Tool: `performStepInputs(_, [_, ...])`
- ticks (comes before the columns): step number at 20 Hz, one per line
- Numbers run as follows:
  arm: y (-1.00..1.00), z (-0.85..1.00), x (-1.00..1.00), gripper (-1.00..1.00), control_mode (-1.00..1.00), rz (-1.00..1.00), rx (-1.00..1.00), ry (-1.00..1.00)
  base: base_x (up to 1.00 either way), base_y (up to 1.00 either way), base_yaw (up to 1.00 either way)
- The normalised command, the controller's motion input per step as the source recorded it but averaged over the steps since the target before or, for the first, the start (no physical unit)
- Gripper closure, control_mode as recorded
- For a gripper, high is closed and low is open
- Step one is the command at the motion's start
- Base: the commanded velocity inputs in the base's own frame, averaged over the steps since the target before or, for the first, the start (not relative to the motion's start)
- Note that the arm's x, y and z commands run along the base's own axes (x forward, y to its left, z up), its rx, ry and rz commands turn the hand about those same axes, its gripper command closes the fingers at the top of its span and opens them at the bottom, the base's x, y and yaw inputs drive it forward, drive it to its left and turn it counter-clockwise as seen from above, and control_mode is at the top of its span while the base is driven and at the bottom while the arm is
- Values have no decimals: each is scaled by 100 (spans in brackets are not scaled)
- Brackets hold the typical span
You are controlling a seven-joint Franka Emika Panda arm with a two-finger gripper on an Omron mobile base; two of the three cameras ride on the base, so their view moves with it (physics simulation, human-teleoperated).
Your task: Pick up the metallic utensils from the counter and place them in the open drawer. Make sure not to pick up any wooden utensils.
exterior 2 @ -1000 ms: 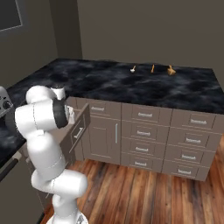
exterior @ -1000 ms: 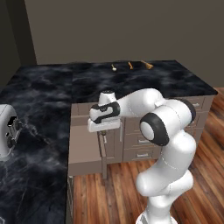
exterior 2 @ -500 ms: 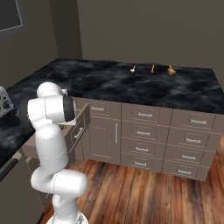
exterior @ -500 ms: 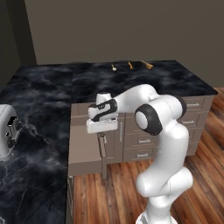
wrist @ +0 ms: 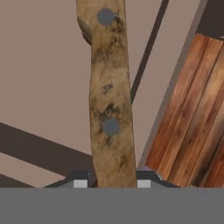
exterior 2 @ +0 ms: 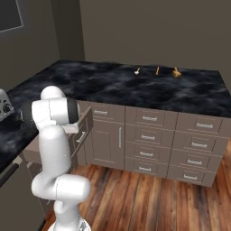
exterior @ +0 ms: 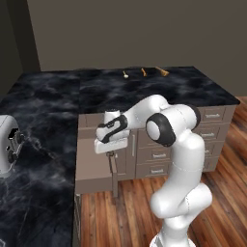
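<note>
One brown knife handle with two grey rivets [wrist: 109, 100] sits gripped in the tool [wrist: 109, 181], over the open taupe drawer [exterior: 94, 166]. Three small utensils [exterior: 144, 72] lie on the black marble worktop [exterior: 159, 89].

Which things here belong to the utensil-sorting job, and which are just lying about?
Job: gripper, knife it grips, open drawer, counter, pale utensil, slim orange fork.
Lying about: wooden spoon (leave it), toaster, closed drawers.
</note>
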Motion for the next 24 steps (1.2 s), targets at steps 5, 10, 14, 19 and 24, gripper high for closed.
performStepInputs(5, [11, -8, 2, 100, -100, 1, 0, -3, 0, 0, 0])
performStepInputs(10, [11, -12, 2, 100, -100, 0, 0, -3, 0, 0, 0])
performStepInputs(14, [11, 0, 12, 100, -100, 0, 0, -7, 0, 0, 0])
performStepInputs(19, [6, -6, 17, 100, -100, 0, 0, -6, 0, 0, 0])
performStepInputs(24, [0, -45, 0, 100, -100, 0, 0, 0, 0, 0, 0])
